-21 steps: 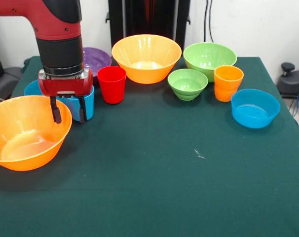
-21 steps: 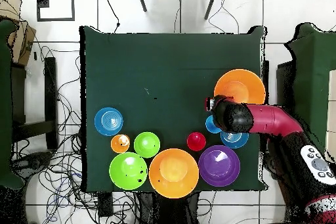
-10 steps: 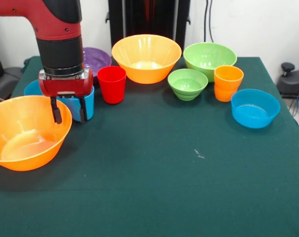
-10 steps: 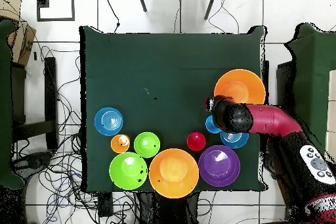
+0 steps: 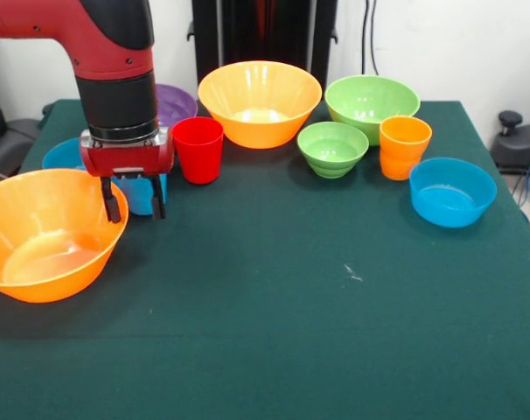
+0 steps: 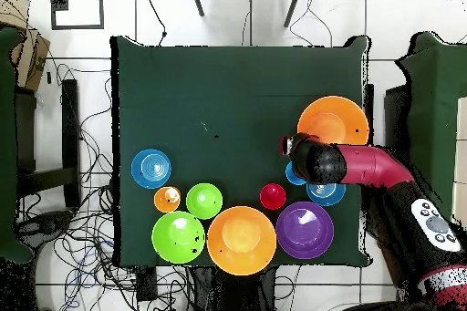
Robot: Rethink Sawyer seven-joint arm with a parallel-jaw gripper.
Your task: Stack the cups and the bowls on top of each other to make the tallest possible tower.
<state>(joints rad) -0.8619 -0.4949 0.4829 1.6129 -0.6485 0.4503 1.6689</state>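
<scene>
You have no tower yet: every glossy plastic bowl and cup sits singly on the green tabletop (image 5: 291, 289). Your hand (image 5: 134, 199) hangs spread and empty before the light blue plastic cup (image 5: 140, 192), beside the large orange bowl (image 5: 46, 232).

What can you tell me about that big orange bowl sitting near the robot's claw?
The large orange bowl is glossy, looks like plastic, round with a wide open mouth and a small flat bottom, and empty. It stands upright on the green table, at the left edge of the front view, slightly cut off by the frame. The gripper hangs just beside its rim, one dark finger overlapping the rim in that view; whether they touch I cannot tell. Nothing is stacked in it yet.
</scene>
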